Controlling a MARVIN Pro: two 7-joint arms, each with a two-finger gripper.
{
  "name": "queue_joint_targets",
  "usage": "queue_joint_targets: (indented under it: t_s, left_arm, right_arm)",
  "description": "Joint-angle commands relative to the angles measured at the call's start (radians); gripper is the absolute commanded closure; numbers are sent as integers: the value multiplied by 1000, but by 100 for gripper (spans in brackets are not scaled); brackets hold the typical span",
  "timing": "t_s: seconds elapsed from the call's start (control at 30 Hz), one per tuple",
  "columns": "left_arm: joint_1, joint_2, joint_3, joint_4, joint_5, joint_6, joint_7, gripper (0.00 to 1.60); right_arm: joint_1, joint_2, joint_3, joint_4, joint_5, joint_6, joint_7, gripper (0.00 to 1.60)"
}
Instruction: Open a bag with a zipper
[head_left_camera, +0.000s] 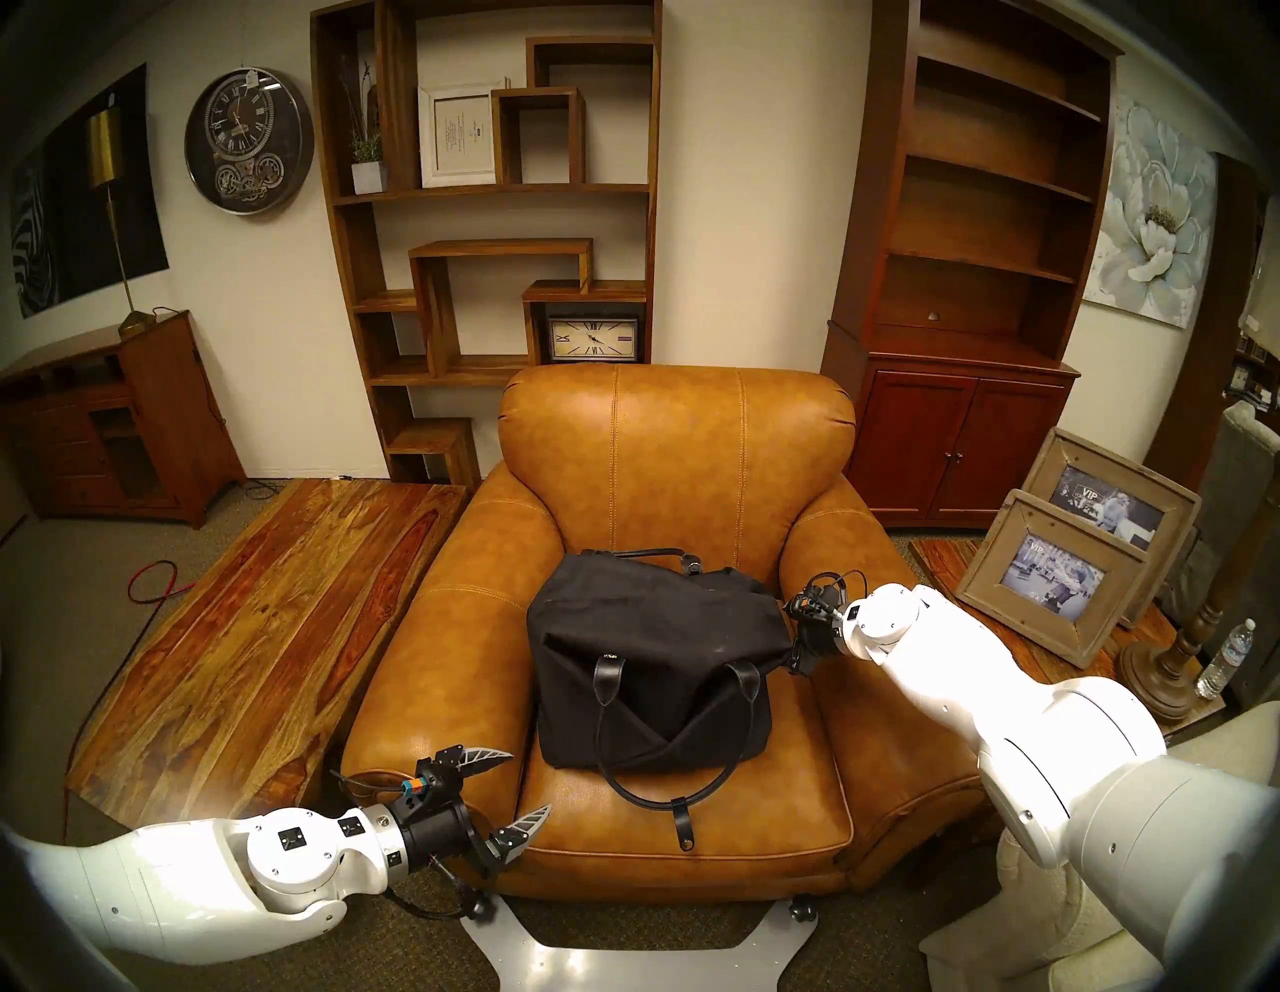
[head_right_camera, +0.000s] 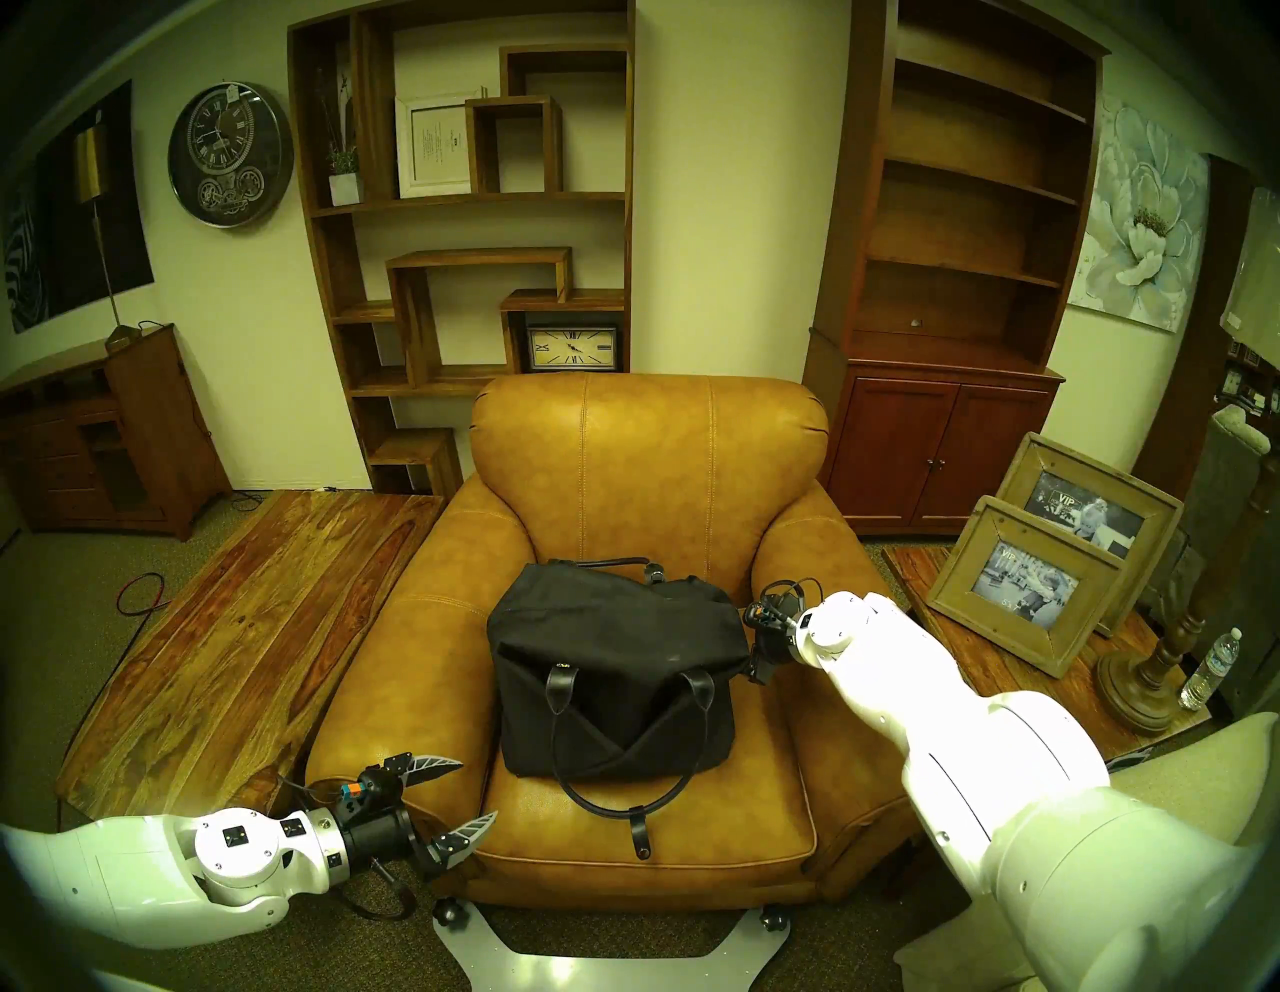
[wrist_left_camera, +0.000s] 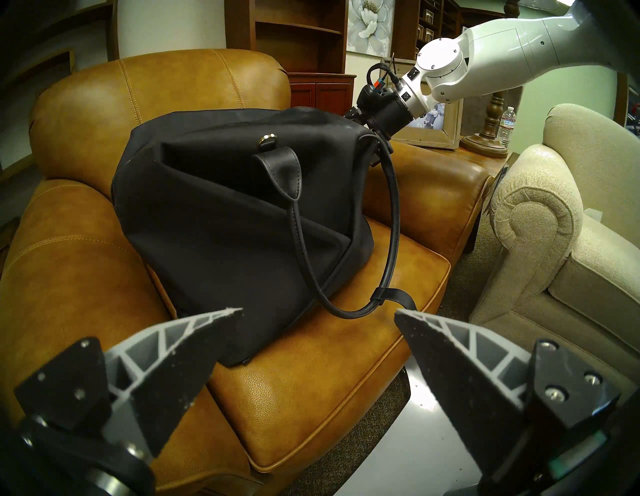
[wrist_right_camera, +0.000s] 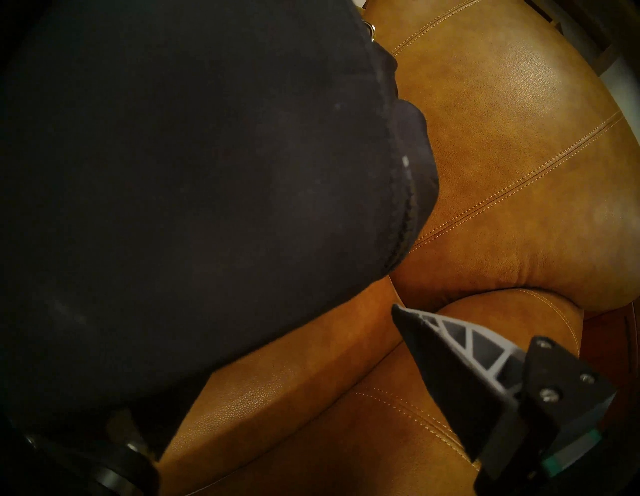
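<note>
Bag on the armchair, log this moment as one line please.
bag: on armchair seat, zipper shut at its visible end | left gripper: open, apart from bag | right gripper: at bag's end, state unclear

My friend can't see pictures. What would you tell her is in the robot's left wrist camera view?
A black bag sits on a tan leather armchair, one looped handle drooping onto the seat. The right gripper reaches its far end; the open left gripper frames the bottom.
</note>
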Motion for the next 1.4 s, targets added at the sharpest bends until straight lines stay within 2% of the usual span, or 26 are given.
queue_joint_targets:
  t_s: [0.0,0.03,0.13,0.2,0.3,0.33,0.37,0.4,0.43,0.93,1.13,1.27,1.37]
  left_arm:
    - [-2,0,-1,-6,1,-4,0,0]
    - [-2,0,-1,-6,1,-4,0,0]
    - [-2,1,0,-6,1,-5,0,0]
    - [-3,1,0,-7,1,-5,0,0]
    - [-3,1,1,-7,0,-5,0,0]
    - [-3,1,1,-7,0,-5,1,0]
    - [-4,2,1,-7,0,-5,1,0]
    - [-4,2,2,-7,0,-5,1,0]
    - [-4,2,2,-7,0,-6,1,0]
    - [-7,3,6,-7,-1,-5,2,0]
    - [-9,3,7,-6,-2,-5,2,0]
    - [-9,3,8,-6,-2,-5,3,0]
    - [-10,3,9,-6,-2,-5,3,0]
  right_arm:
    - [62,-23,-6,29,-13,-44,-22,82]
    - [64,-23,-6,34,-16,-49,-25,92]
    - [72,-24,-6,53,-23,-67,-31,97]
    - [76,-23,-6,63,-27,-80,-34,105]
    - [78,-24,-6,81,-33,-102,-40,128]
    - [78,-23,-8,87,-38,-114,-38,126]
    - [78,-24,-8,93,-40,-122,-40,88]
    - [79,-25,-8,99,-42,-130,-42,29]
    - [79,-26,-8,105,-44,-136,-43,0]
    - [111,-60,-4,158,-63,-150,-66,0]
    - [117,-68,-4,168,-70,-142,-87,19]
    - [121,-69,-6,173,-77,-140,-95,15]
    - [121,-69,-4,180,-79,-139,-102,24]
